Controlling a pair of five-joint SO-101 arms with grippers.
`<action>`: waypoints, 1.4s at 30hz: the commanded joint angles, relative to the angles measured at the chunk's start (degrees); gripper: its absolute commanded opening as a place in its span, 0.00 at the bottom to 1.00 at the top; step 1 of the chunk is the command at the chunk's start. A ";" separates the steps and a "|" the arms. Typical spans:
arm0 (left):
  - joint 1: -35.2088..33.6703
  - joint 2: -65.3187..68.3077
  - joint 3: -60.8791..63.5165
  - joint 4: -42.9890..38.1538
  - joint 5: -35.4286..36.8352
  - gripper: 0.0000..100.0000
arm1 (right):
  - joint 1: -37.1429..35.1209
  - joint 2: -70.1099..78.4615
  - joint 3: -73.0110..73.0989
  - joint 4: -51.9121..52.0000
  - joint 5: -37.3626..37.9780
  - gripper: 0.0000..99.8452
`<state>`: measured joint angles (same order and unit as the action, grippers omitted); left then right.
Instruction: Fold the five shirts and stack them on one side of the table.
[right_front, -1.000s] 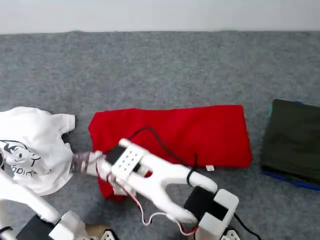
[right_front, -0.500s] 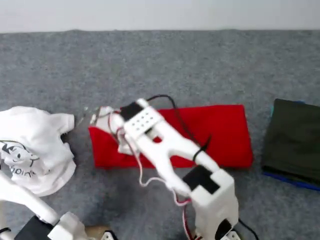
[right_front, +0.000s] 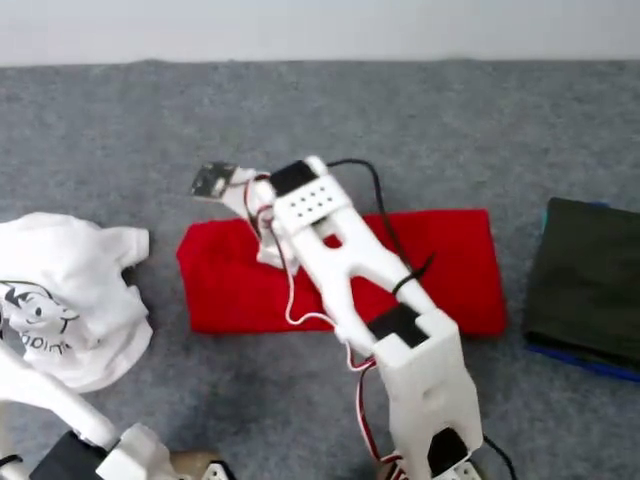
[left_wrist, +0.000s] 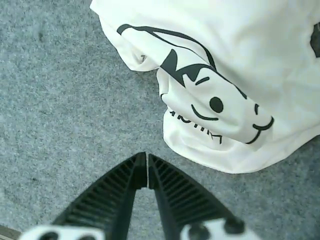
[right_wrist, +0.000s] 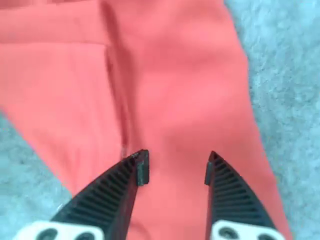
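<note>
Since a second ago my right gripper (right_wrist: 175, 167) has swung from the near edge of the red shirt (right_front: 450, 270) to its far corner, jaws apart (nothing held). My left gripper (left_wrist: 148, 160), pinched together, hangs beside the crumpled white shirt (left_wrist: 240, 75).

Shirts: 3 I can count for sure.
- 1 red shirt (right_front: 440, 270), laid flat, directly below the right gripper (right_wrist: 175, 167).
- 1 white shirt (left_wrist: 240, 75) w/ black cartoon print, bunched up, just ahead of the left gripper (left_wrist: 148, 165).
- 1 dark green folded shirt (right_front: 585, 280), well apart from both grippers, beyond the red one's far end.

A blue edge (right_front: 575, 358) pokes out beneath the green one. Poss. 1 more garment, can't tell.

Arms: 2, both white, i.e. right arm (right_front: 345, 270) and left arm (right_front: 50, 400). Grippers: 2, 1 per arm.

Grey felt-like table top (right_front: 400, 130): 1.
</note>
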<state>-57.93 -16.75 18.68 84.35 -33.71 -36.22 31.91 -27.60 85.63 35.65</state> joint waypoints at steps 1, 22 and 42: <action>0.09 -0.26 -2.24 -0.62 -0.70 0.02 | -2.42 -0.57 -8.35 8.48 0.26 0.10; 0.00 -0.44 -2.15 -0.62 -0.53 0.02 | 2.59 7.87 1.05 9.98 -1.67 0.01; 1.58 -7.47 -2.33 3.60 -0.44 0.02 | 20.62 -9.98 -2.29 17.27 -10.55 0.01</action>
<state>-57.93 -18.95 18.68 87.25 -33.80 -20.31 27.43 -30.77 100.48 26.15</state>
